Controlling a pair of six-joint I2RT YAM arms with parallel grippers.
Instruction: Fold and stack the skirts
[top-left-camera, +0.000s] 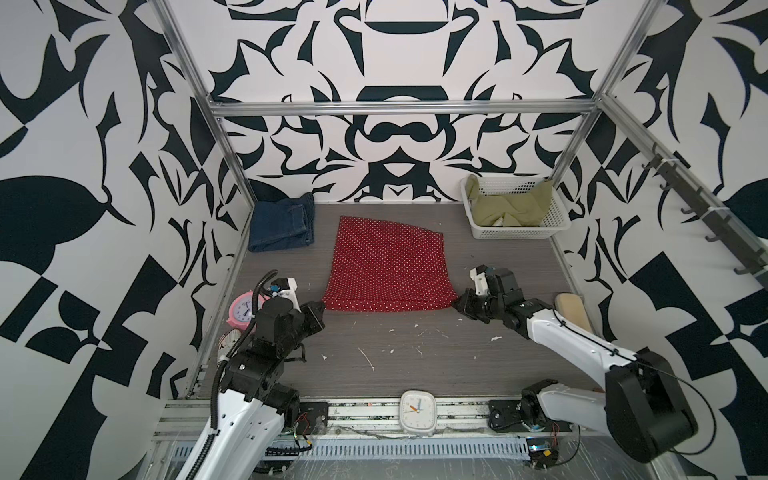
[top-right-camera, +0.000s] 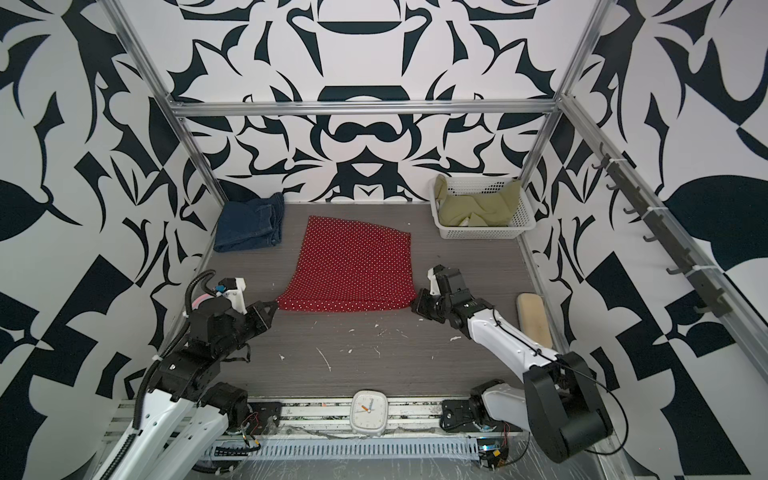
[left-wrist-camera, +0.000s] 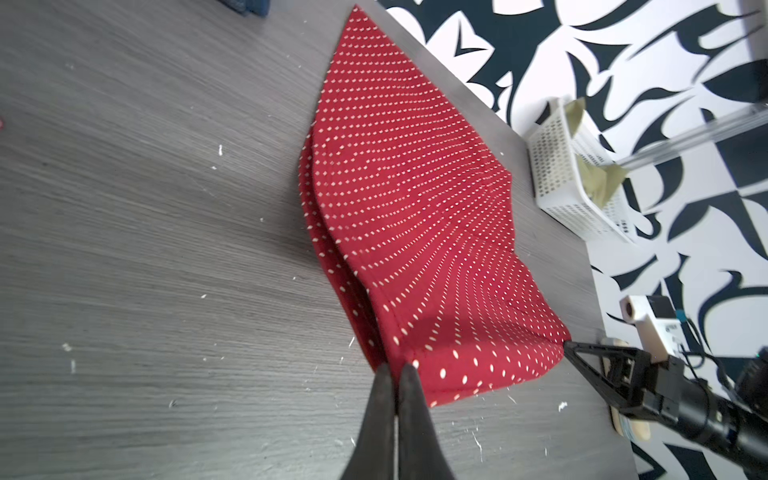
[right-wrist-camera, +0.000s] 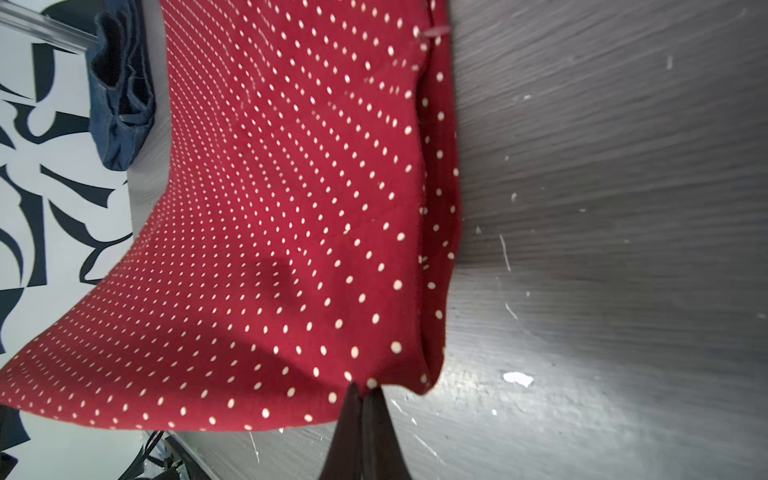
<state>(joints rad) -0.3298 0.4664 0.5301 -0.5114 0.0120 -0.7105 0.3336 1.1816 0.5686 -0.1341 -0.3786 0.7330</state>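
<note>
Left gripper (left-wrist-camera: 397, 372) and right gripper (right-wrist-camera: 363, 390): jaws pinched shut on the red skirt's (top-left-camera: 386, 266) two near corners, hem running crosswise between them, cloth flat on the table (top-left-camera: 415, 353). Beyond its far-left corner, folded denim skirt (top-left-camera: 278, 224); beyond far-right, olive skirt (top-left-camera: 519, 208) in basket (top-left-camera: 515, 235). Fold path away looks unobstructed.

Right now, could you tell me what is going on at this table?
Both arms are working on the red polka-dot skirt, which lies in the middle. The left gripper and the right gripper are each closed on a near corner of it. The denim skirt lies folded at the far left. The olive skirt sits crumpled in the white basket, not yet folded.
</note>
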